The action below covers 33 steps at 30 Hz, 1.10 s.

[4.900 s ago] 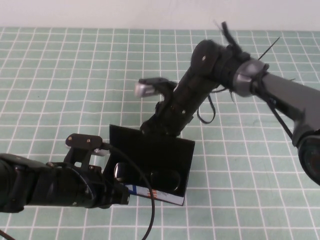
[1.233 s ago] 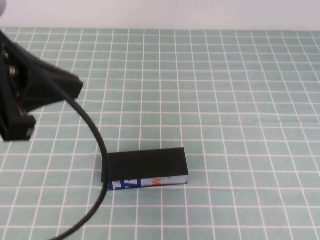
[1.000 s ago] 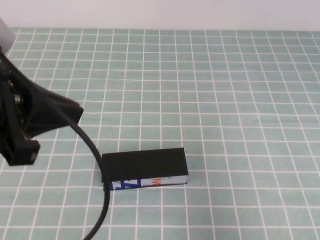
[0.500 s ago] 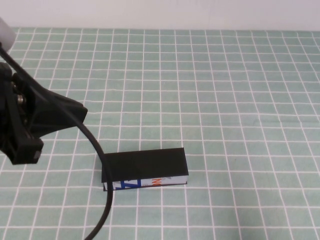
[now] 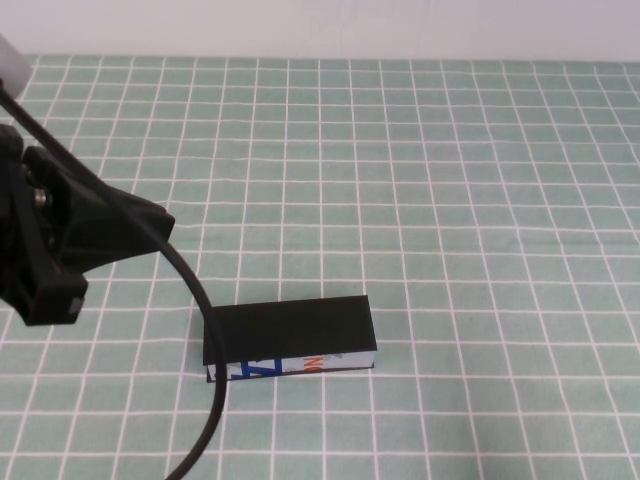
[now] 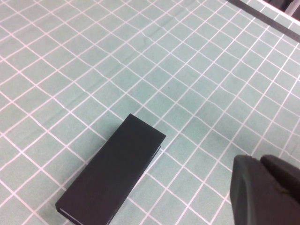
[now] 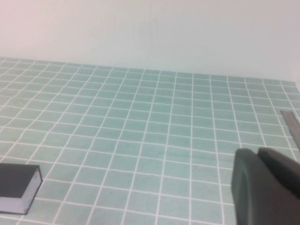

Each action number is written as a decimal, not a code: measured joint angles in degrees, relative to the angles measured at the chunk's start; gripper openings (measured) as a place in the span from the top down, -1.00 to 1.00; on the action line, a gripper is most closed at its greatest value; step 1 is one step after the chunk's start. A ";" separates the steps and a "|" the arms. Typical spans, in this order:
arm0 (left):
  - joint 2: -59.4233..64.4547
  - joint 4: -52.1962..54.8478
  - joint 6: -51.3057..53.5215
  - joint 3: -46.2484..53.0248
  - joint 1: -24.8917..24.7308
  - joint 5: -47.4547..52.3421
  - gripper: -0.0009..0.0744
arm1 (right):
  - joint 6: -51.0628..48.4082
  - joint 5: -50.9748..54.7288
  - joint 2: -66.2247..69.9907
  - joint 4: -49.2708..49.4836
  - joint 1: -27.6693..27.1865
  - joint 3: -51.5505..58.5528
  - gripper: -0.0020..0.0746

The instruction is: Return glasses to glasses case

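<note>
The glasses case (image 5: 290, 335) lies shut on the green grid mat, its white printed strip facing the near edge. It also shows in the left wrist view (image 6: 115, 176) and at the edge of the right wrist view (image 7: 16, 185). The glasses are hidden. My left arm (image 5: 70, 230) is raised at the left, above and clear of the case. My left gripper (image 6: 260, 161) is shut and empty, well off the case. My right gripper (image 7: 257, 152) is shut and empty over bare mat, far from the case; the right arm is out of the high view.
The left arm's black cable (image 5: 205, 400) hangs down past the case's left end. A grey strip (image 7: 291, 123) lies at the mat's edge. A white wall (image 5: 320, 25) borders the far side.
About five seconds ago the case stood open with the glasses inside and both arms at it. Now the lid is down and both arms are withdrawn. The left arm barely shifted in the last second.
</note>
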 joint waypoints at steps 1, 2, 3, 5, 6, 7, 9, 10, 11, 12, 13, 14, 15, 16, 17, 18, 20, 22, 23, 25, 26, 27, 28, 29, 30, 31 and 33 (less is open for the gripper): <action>0.00 0.00 0.00 0.00 0.00 0.00 0.98 | 0.00 0.00 0.00 0.11 0.00 0.00 0.98; 0.00 0.00 0.00 0.00 0.00 0.00 0.98 | 0.00 0.00 0.00 0.11 0.00 0.00 0.98; 0.00 0.00 0.00 0.00 0.00 0.00 0.98 | 0.00 0.00 0.00 0.11 0.00 0.00 0.98; 0.00 0.00 0.00 0.00 0.00 0.00 0.98 | 0.00 0.00 0.00 0.11 0.00 0.00 0.98; 0.00 0.00 0.00 0.00 0.00 0.00 0.98 | 0.00 0.00 0.00 0.11 0.00 0.00 0.98; 0.00 0.00 0.00 0.00 0.00 0.00 0.98 | 0.00 0.00 0.00 0.11 0.00 0.00 0.98; 0.00 0.00 0.00 0.00 0.00 0.00 0.98 | 0.00 0.00 0.00 0.11 0.00 0.00 0.98; 0.00 0.00 0.00 0.00 0.00 0.00 0.98 | 0.10 0.00 0.00 0.11 0.00 0.00 0.98; 0.00 0.00 0.00 0.00 0.00 0.00 0.98 | 0.10 0.00 0.00 0.11 0.00 0.00 0.98; 0.00 0.00 0.00 0.00 0.00 0.00 0.98 | 0.10 0.00 0.00 0.21 0.00 0.00 0.98; 0.00 0.00 0.00 0.00 0.00 0.00 0.98 | 0.10 0.00 0.00 0.21 0.00 0.00 0.98; 0.00 0.00 0.11 0.00 0.00 0.00 0.98 | 0.10 0.00 0.00 0.21 0.00 0.00 0.98; 0.00 0.00 0.11 0.00 0.00 0.00 0.98 | 0.10 0.00 0.00 0.33 0.00 0.00 0.98; 0.00 0.00 0.11 0.00 0.00 0.00 0.98 | 0.10 0.00 0.00 0.32 0.00 0.00 0.98; 0.00 0.11 0.11 0.00 0.00 0.00 0.98 | 0.10 0.00 0.00 0.32 0.00 0.00 0.98; 0.00 0.11 0.11 0.00 0.00 0.00 0.98 | 0.10 0.00 0.00 0.32 0.00 0.00 0.98; 0.00 0.11 0.11 0.00 0.00 0.00 0.98 | 0.10 0.00 0.00 0.32 0.00 0.00 0.98; 0.00 0.11 0.11 0.00 0.00 0.00 0.98 | 0.10 0.00 0.00 0.32 0.00 0.00 0.98; 0.00 0.11 0.11 0.00 0.00 0.00 0.98 | 0.10 0.00 0.00 0.32 0.00 0.00 0.98; 0.00 0.11 0.22 0.00 0.00 -0.10 0.98 | 0.10 0.00 0.00 0.32 0.00 0.00 0.98; 0.00 0.11 0.22 0.00 0.00 -0.36 0.98 | 0.10 0.00 0.00 0.32 0.00 0.00 0.98; 0.11 0.11 0.22 0.00 0.00 -0.97 0.98 | 0.10 0.00 0.00 0.32 0.00 0.00 0.98; 0.11 0.11 0.22 0.00 0.00 -1.46 0.98 | 0.10 0.00 0.00 0.32 0.00 0.00 0.98; 0.11 0.28 0.22 0.00 0.00 -2.30 0.98 | 0.10 0.00 0.00 0.32 0.00 0.00 0.98; 0.11 0.75 0.43 0.10 0.00 -3.30 0.98 | 0.10 0.00 0.00 0.32 0.00 0.00 0.98; 0.00 1.49 0.43 0.10 0.00 -4.33 0.98 | 0.10 -0.09 0.00 0.32 0.00 0.00 0.98; -0.78 3.41 0.52 0.50 0.00 -7.37 0.98 | 0.10 -0.09 0.00 0.32 0.00 0.00 0.98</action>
